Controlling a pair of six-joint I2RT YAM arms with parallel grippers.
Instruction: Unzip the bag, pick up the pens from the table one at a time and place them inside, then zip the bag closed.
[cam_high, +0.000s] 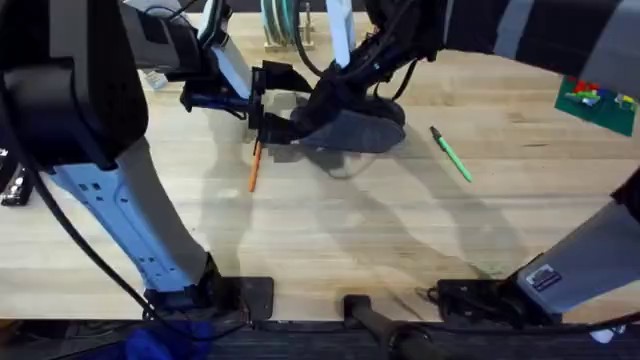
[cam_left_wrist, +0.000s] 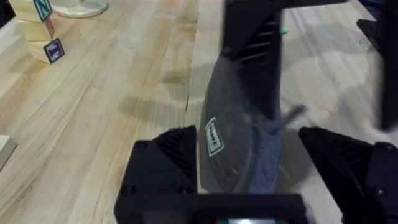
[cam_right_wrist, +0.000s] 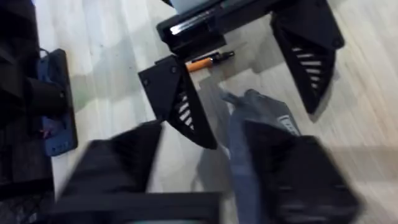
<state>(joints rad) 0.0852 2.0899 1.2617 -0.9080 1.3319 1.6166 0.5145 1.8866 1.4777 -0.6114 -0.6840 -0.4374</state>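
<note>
1. Your left tool (cam_left_wrist: 249, 168) stands released, its two fingers spread to either side of the pencil pouch (cam_high: 350, 130). The pouch end lies between them, with no finger pressing on it that you can see.
2. Your right tool (cam_high: 335, 85) sits on the far side of the pouch, reaching in from above. In its wrist view one finger overlaps the grey fabric, but the tool is open, not clenched on anything.
3. The pouch runs lengthwise away from your left tool toward the right tool, so the zipper line points along the gap between the left fingers.
4. Both arms are at the pouch. The left is the nearer to the orange pen (cam_high: 254, 166), which lies just beside the pouch's left end.
5. The green pen (cam_high: 452, 154) lies apart from the pouch on its right, nearer your right arm.
6. Count: one pouch and two pens, both on the bench (cam_high: 330, 240).
</note>
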